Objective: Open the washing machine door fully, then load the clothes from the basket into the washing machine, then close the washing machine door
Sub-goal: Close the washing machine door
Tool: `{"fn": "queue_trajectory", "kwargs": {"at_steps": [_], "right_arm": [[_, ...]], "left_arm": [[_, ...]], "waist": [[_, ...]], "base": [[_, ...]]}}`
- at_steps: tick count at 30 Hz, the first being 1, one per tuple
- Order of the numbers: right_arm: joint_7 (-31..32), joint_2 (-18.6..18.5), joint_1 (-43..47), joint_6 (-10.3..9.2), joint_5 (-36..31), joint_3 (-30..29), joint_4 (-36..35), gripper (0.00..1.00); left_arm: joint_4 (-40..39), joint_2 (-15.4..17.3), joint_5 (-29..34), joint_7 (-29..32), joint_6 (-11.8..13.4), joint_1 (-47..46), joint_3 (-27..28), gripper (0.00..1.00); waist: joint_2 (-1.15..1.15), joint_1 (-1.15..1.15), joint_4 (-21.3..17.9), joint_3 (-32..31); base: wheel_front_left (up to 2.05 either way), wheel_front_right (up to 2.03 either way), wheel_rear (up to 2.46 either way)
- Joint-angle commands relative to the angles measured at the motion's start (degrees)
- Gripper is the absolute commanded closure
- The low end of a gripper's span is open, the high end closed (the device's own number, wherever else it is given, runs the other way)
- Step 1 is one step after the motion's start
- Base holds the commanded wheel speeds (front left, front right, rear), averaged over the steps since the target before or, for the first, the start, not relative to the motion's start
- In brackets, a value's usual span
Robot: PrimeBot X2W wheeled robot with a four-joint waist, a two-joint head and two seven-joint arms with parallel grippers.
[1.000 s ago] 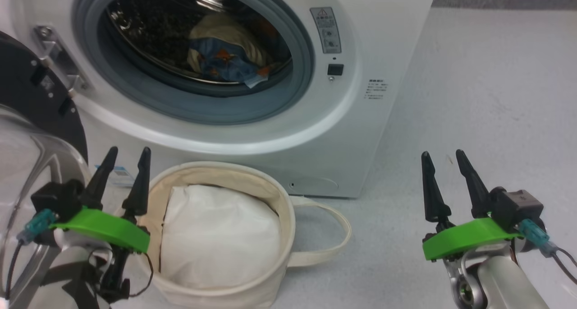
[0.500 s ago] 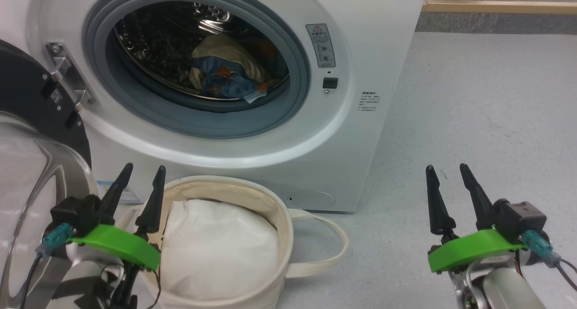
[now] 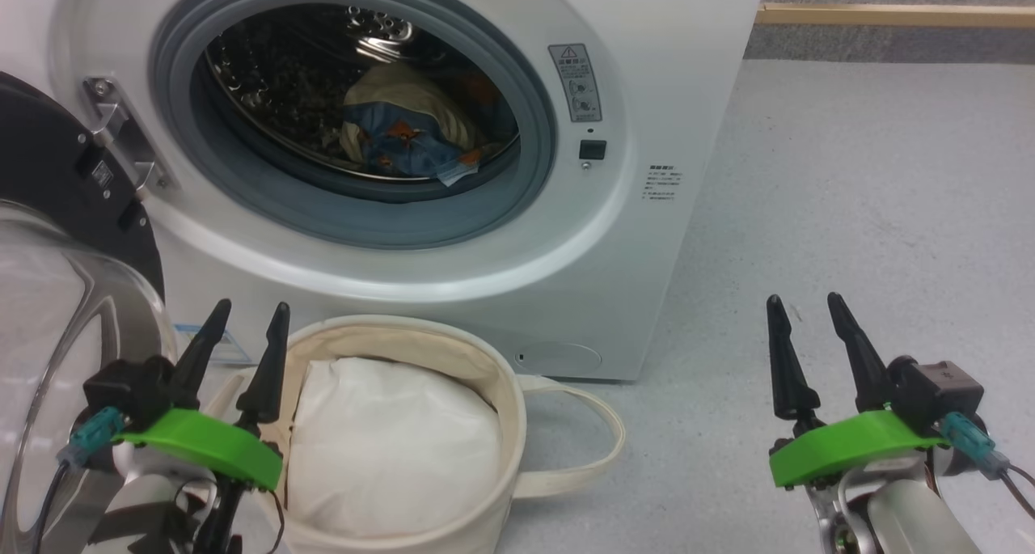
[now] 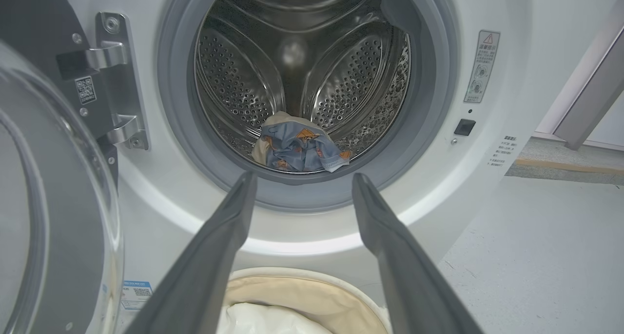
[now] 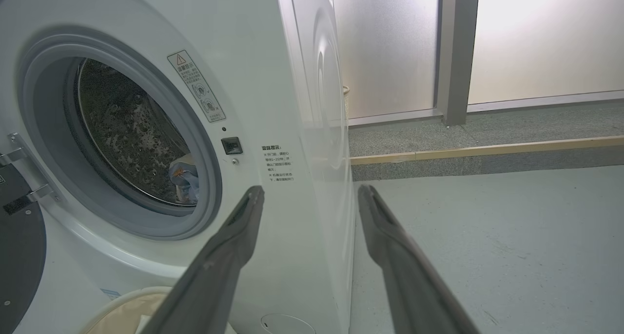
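The white washing machine (image 3: 663, 93) stands with its door (image 3: 48, 295) swung wide open at the left, glass bowl bulging toward me. Blue, orange and cream clothes (image 3: 404, 137) lie bunched in the steel drum, also seen as clothes (image 4: 297, 146) in the left wrist view. The cream canvas basket (image 3: 493, 376) sits on the floor under the opening, holding only plain white padding (image 3: 388, 449). My left gripper (image 3: 249, 315) is open and empty at the basket's left rim, beside the door. My right gripper (image 3: 804, 307) is open and empty over the floor, right of the machine.
Grey floor (image 3: 873, 214) stretches to the right of the machine, ending at a low wooden strip (image 3: 889, 12). Frosted glass panels (image 5: 536, 36) with a grey post stand behind. The basket's loop handle (image 3: 598, 433) sticks out above the floor.
The head camera tilted up a second ago, shifting the whole picture down. Since half a second ago my left gripper has dropped slightly and moved left; the right one has moved slightly too.
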Motion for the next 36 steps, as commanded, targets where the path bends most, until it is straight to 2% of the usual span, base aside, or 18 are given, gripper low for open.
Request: {"fn": "queue_trajectory", "kwargs": {"at_steps": [1, 36], "right_arm": [[-0.45, -0.58, -0.77, 0.01, 0.18, 0.61, -1.94, 0.0], [-0.45, 0.1, -1.61, 0.01, -0.24, 0.55, -1.88, 0.0]], "left_arm": [[-1.61, 1.75, 0.04, -0.69, 0.1, -2.64, 2.3, 0.0], [-1.64, 1.63, -0.09, -0.69, 0.1, -3.58, 2.48, 0.0]], "waist": [[0.0, 0.0, 0.08, 0.39], [0.0, 0.0, -0.12, 1.4]], "base": [[0.0, 0.0, 0.0], [0.0, 0.0, 0.0]]}}
